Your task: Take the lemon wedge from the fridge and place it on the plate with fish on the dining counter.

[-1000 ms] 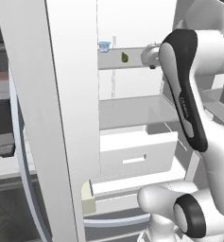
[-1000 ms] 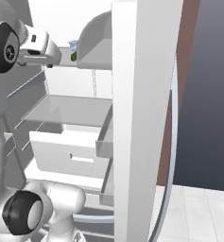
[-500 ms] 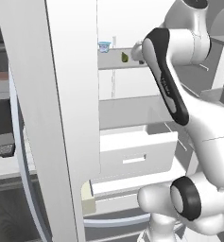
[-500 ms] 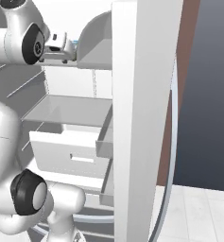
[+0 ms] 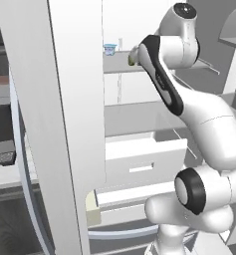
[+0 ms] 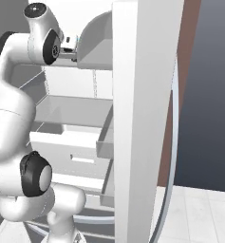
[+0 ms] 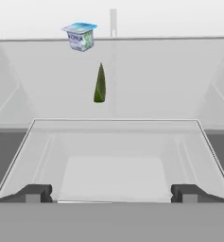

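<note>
The fridge (image 5: 69, 124) is seen with its doors swung open, the white interior and grey shelves exposed in both base views. The arm is raised to the level of the upper shelf (image 7: 52, 75), with the hand directed into the fridge cavity. In the hand view, the gripper (image 7: 111, 193) is seen with its two dark fingertips (image 7: 33, 193) set wide apart at the bottom corners, nothing being held between them. The lemon wedge (image 7: 99, 84) is located on the upper shelf, ahead of the gripper and slightly left of its centreline, well apart from both fingertips; it appears as a narrow, dark olive sliver standing with its point upward. A pale blue cup (image 7: 80, 36) is positioned farther back on the same shelf, beyond the wedge and a little to its left, apart from it. In the left base view, the cup (image 5: 110, 49) is visible on the shelf just left of the arm's forearm. Below the shelf, a white drawer (image 5: 139, 159) is seen partly pulled out.
</note>
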